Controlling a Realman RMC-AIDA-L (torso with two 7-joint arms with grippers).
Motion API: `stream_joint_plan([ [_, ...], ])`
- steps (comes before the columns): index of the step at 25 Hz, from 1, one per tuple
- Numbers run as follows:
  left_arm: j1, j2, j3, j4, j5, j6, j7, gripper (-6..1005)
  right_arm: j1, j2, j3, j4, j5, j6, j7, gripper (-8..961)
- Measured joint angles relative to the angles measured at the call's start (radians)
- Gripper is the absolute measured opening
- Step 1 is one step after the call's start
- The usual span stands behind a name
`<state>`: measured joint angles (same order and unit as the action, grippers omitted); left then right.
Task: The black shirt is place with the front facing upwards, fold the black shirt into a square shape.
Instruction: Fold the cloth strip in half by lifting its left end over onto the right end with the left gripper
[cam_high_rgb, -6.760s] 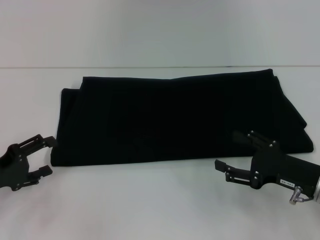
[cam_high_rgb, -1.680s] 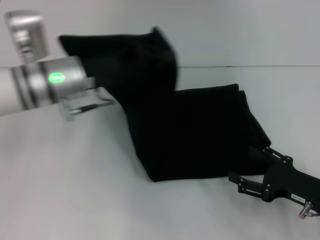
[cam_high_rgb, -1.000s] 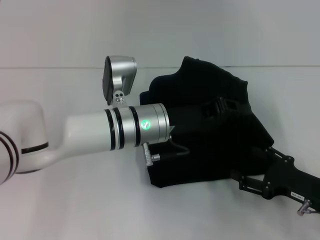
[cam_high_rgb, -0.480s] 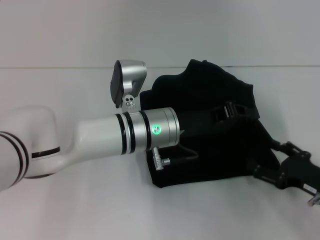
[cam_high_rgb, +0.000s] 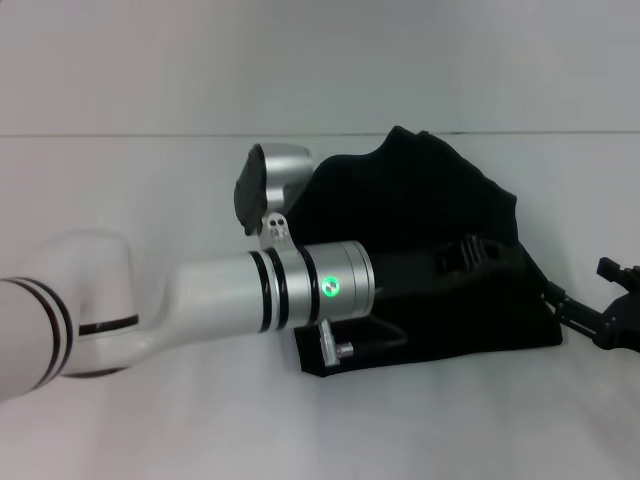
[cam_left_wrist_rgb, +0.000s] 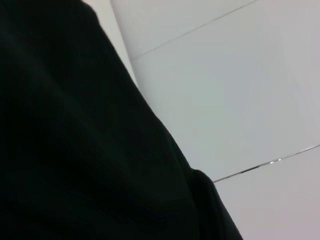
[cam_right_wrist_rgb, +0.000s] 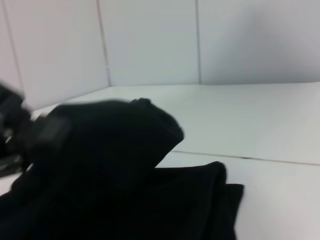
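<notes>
One black shirt (cam_high_rgb: 430, 250), bunched and folded over; left gripper (cam_high_rgb: 478, 255) clamped on it, right gripper (cam_high_rgb: 610, 318) fingers apart.

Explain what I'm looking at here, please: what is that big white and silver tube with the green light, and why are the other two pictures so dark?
The tube is the robot's left arm, seen from a camera on its head. Its left gripper reaches across a large plain black cloth shirt lying bunched on the white table; the gripper is dark against dark cloth, but it grips the shirt. At the picture's right edge is the right gripper, beside the shirt's edge, its fingers hard to read.

The other two pictures come from cameras on each wrist. The left wrist camera sits so close that black cloth fills most of its picture. The right wrist camera shows the shirt heaped on the table, with white walls behind.
</notes>
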<state>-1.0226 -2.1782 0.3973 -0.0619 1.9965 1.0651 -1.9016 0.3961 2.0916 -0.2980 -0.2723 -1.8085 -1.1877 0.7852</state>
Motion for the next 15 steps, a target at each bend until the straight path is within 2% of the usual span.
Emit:
stream_joint_plan([
  [15,-0.001,0.000,-0.013,-0.037,0.011,-0.036,0.040,81,0.000,0.002,0.120,0.002,0.001,-0.001,0.002,945],
])
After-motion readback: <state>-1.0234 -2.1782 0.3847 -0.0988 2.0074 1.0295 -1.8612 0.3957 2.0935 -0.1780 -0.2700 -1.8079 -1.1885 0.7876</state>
